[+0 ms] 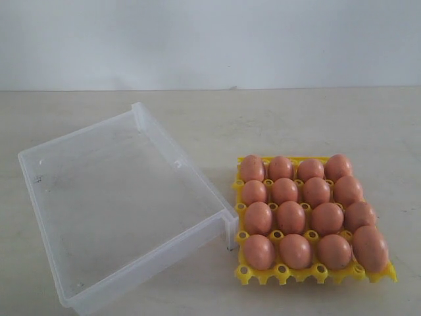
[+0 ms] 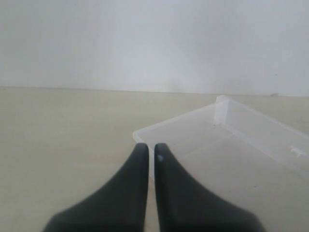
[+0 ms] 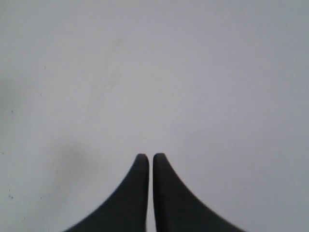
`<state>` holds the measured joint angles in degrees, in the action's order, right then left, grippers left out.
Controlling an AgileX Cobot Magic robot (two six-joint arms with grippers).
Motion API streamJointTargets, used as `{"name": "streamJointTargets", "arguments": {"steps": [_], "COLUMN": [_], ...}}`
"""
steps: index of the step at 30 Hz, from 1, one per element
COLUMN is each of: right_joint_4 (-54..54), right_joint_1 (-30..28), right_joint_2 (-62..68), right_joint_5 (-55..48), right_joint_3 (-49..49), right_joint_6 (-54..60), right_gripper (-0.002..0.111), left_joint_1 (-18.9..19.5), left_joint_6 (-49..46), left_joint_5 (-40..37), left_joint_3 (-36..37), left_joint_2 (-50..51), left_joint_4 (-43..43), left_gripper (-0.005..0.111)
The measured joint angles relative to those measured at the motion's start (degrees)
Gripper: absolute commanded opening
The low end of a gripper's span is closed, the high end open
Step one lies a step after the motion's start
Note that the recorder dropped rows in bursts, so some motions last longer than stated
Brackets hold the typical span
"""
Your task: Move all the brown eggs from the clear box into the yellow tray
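Note:
Several brown eggs (image 1: 290, 216) fill the cells of the yellow tray (image 1: 314, 273) on the right of the exterior view. The clear box (image 1: 164, 148) stands to its left with no egg inside; one corner nearly touches the tray. Neither arm shows in the exterior view. My left gripper (image 2: 150, 146) is shut with nothing between its dark fingers, well above the table, and a corner of the clear box (image 2: 145, 133) lies just beyond the tips. My right gripper (image 3: 150, 156) is shut and empty, facing only a plain pale surface.
The beige table (image 1: 309, 118) runs back to a white wall (image 1: 210, 39). Bare tabletop (image 2: 63, 140) stretches beside the box in the left wrist view.

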<state>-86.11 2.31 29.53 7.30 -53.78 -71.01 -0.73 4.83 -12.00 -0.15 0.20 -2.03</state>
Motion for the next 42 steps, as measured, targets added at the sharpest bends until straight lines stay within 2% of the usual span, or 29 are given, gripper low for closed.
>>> {"name": "streamJointTargets", "arguments": {"steps": [7, 10, 13, 15, 17, 18, 20, 26, 31, 37, 42], "right_joint_4": [0.52, 7.91, 31.88, 54.9, 72.37, 78.28, 84.22, 90.82, 94.98, 85.36, 82.26], "right_joint_1": [0.46, 0.46, 0.46, 0.46, 0.46, 0.46, 0.46, 0.46, -0.6, -3.58, -3.58], "right_joint_2": [-5.1, -5.21, -5.21, -5.21, -5.21, -5.21, -5.36, -12.2, -24.22, -29.04, -29.14], "right_joint_5": [4.89, 4.99, 2.11, -0.68, -2.45, -2.59, -0.88, 11.05, -4.72, -24.28, -27.29], "right_joint_3": [0.01, 2.32, 8.46, 14.09, 20.04, 23.24, 29.54, 51.11, 53.41, 53.78, 53.82], "right_joint_6": [-0.11, 2.39, 23.05, 47.47, 66.2, 72.5, 77.97, 78.95, 80.8, 73.43, 71.56], "right_gripper": [0.0, 0.0, 0.0, 0.0, 0.0, 0.0, 0.0, 0.0, 0.0, 0.0, 0.0], "left_joint_1": [0.0, 0.0, 0.0, 0.0, 0.0, 0.0, 0.0, 0.0, 0.0, 0.0, 0.0], "left_joint_6": [0.0, 0.0, 0.0, 0.0, 0.0, 0.0, 0.0, 0.0, 0.0, 0.0, 0.0], "left_joint_5": [0.0, 0.0, 0.0, 0.0, 0.0, 0.0, 0.0, 0.0, 0.0, 0.0, 0.0], "left_joint_3": [0.0, 0.0, 0.0, 0.0, 0.0, 0.0, 0.0, 0.0, 0.0, 0.0, 0.0], "left_joint_2": [0.0, 0.0, 0.0, 0.0, 0.0, 0.0, 0.0, 0.0, 0.0, 0.0, 0.0], "left_joint_4": [0.0, 0.0, 0.0, 0.0, 0.0, 0.0, 0.0, 0.0, 0.0, 0.0, 0.0], "left_gripper": [0.004, 0.004, 0.004, 0.004, 0.004, 0.004, 0.004, 0.004, 0.004, 0.004, 0.004]}}
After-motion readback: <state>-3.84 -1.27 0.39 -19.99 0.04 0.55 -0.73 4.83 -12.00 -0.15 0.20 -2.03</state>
